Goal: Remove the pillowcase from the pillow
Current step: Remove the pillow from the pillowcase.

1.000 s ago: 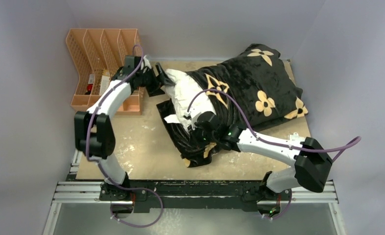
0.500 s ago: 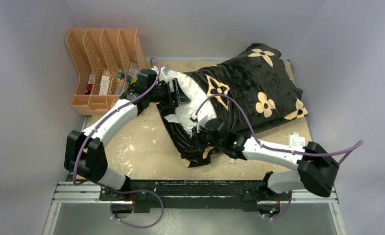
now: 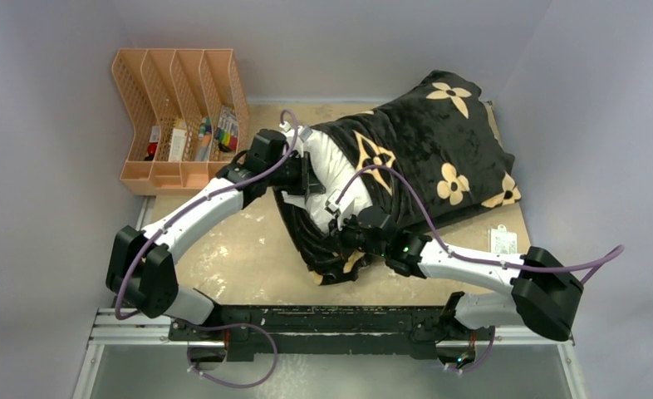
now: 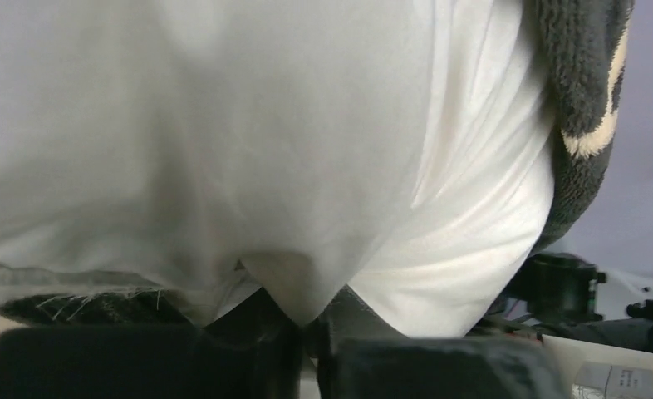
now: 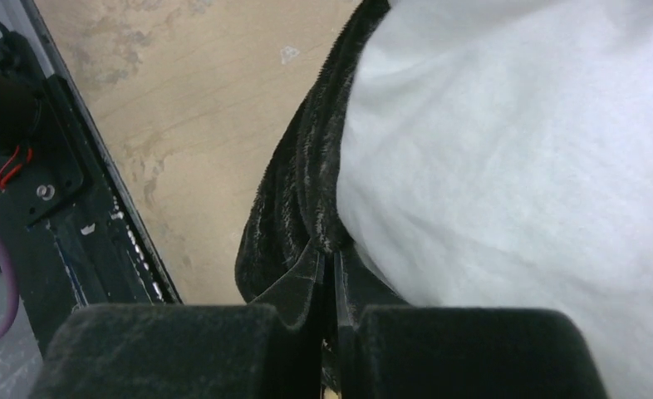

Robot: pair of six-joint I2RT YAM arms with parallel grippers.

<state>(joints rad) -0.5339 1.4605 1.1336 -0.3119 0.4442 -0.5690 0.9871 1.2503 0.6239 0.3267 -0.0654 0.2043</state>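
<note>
Peeling so far: pillow (image 3: 333,170) end bare at frame centre, most inside pillowcase (image 3: 439,145).
Left claw (image 4: 302,320): pinching pillow.
Right claw (image 5: 330,283): clamped on pillowcase hem.
Todo: slide rest off.

The pillowcase (image 3: 423,158) is hiding most of the pillow (image 3: 333,162), leaving only one white end showing. From overhead, the fingertips of the right gripper (image 3: 348,237) are lying buried in bunched black fabric. In the left wrist view the pillow is showing blurred at close range, and the bottom edge is cutting off the left gripper (image 4: 306,337). The items (image 3: 211,131) sitting in the orange organizer (image 3: 129,87) are showing small, with colourful marker pens among them.
</note>
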